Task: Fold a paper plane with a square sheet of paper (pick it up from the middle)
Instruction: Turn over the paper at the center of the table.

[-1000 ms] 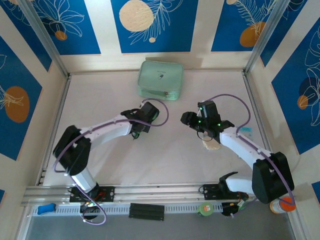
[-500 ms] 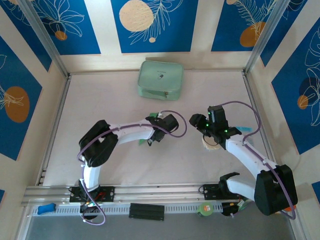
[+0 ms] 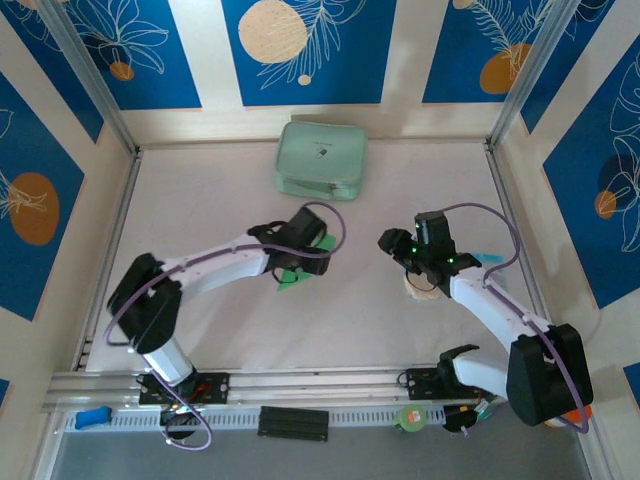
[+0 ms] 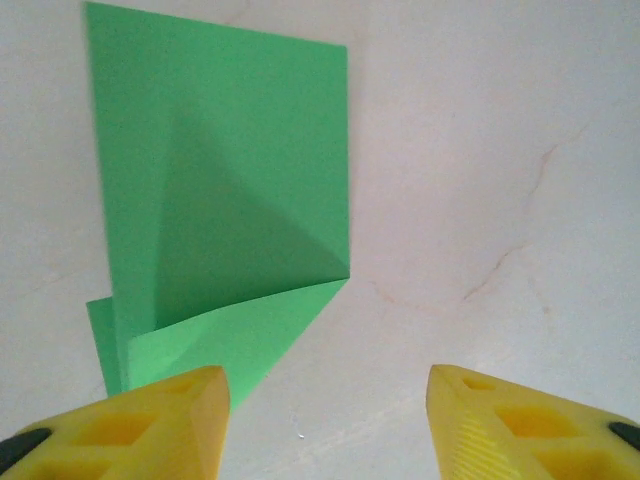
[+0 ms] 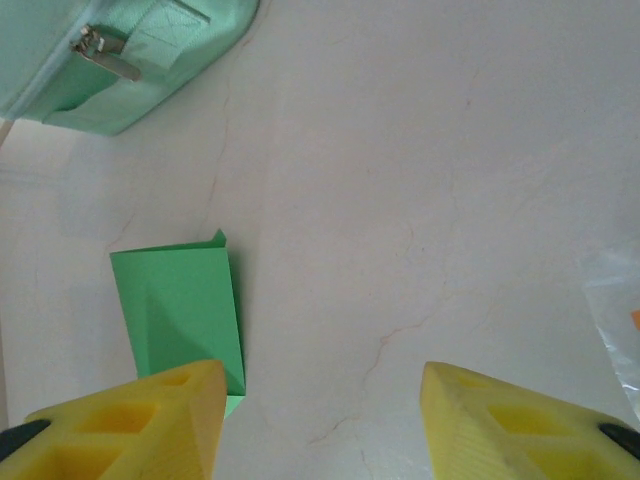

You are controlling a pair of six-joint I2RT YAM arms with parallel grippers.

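The square sheet of paper (image 4: 220, 190) is bright green and lies flat on the pale table, folded into layers with a diagonal crease and a pointed flap. It also shows in the top view, just below the left wrist (image 3: 291, 279), and in the right wrist view (image 5: 180, 310). My left gripper (image 4: 328, 425) (image 3: 290, 258) hovers at its near corner, open, with only bare table between the yellow fingers (image 4: 150, 425). My right gripper (image 5: 320, 430) (image 3: 392, 243) is open too and holds nothing. It stands to the right of the paper, apart from it.
A pale mint zip pouch (image 3: 321, 159) (image 5: 120, 50) lies at the back of the table. A beige round object (image 3: 420, 288) sits under the right arm. A clear plastic packet (image 3: 490, 262) (image 5: 615, 300) lies to the right. Metal frame rails and patterned walls bound the table.
The left gripper went from shut to open and let go of the paper, which now lies uncovered. The left arm reached right, then drew back left. The right arm barely moved.
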